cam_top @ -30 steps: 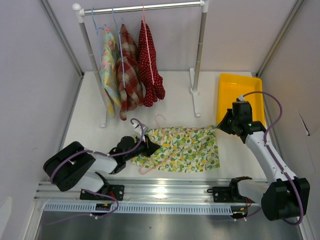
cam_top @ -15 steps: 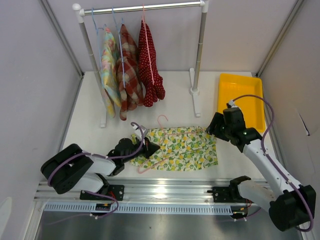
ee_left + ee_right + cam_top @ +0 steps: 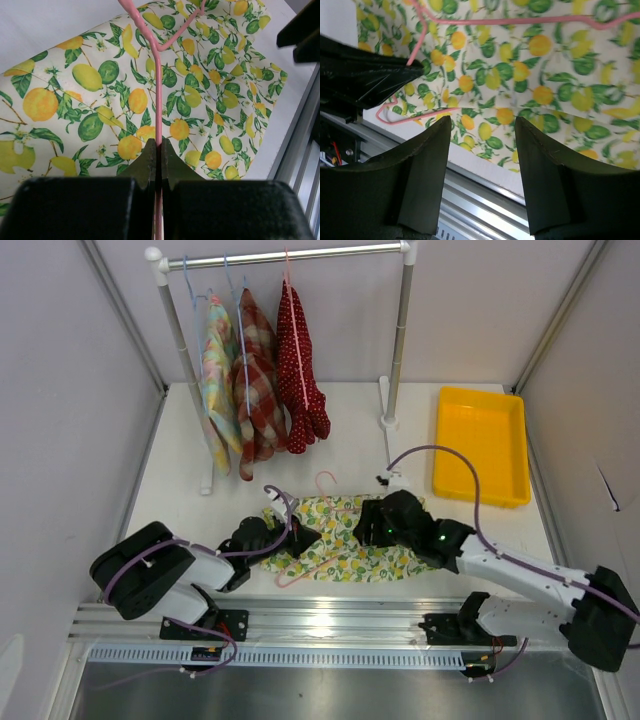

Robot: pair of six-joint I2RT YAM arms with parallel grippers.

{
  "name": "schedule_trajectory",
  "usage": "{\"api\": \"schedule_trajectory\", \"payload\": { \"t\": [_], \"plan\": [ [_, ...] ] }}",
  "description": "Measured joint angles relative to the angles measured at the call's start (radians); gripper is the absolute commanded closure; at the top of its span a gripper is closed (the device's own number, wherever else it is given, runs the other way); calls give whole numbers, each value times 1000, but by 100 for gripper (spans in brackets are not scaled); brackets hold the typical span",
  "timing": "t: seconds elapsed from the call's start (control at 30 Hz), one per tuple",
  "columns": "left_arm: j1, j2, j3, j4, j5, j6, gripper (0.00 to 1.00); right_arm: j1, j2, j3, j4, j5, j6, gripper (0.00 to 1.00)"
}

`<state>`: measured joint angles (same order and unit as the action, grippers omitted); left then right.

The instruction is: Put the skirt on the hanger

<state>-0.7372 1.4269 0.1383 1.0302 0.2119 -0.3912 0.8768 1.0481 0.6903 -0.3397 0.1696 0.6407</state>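
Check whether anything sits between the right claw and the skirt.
Nothing visible does. The right claw, open, hangs over a bare patch of the skirt. The pink hanger lies on the skirt off to one side, pinched by the left claw.

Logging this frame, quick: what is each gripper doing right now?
Left gripper: closed on the pink hanger.
Right gripper: open, holding nothing, over the skirt.

A pink wire hanger (image 3: 158, 90) is pinched by the closed left gripper (image 3: 158, 146) and is laid over a lemon-print skirt (image 3: 215, 75), which is spread on a white table (image 3: 40, 25).
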Motion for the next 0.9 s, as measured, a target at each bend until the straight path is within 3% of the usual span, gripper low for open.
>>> {"api": "schedule_trajectory", "payload": {
  "t": [0.4, 0.9],
  "plan": [
    [0, 9, 2, -10, -15, 0, 100, 321, 499, 141, 273, 75, -17, 43],
    [7, 10, 23, -133, -65, 9, 100, 393, 636, 219, 311, 191, -29, 43]
  ]
}}
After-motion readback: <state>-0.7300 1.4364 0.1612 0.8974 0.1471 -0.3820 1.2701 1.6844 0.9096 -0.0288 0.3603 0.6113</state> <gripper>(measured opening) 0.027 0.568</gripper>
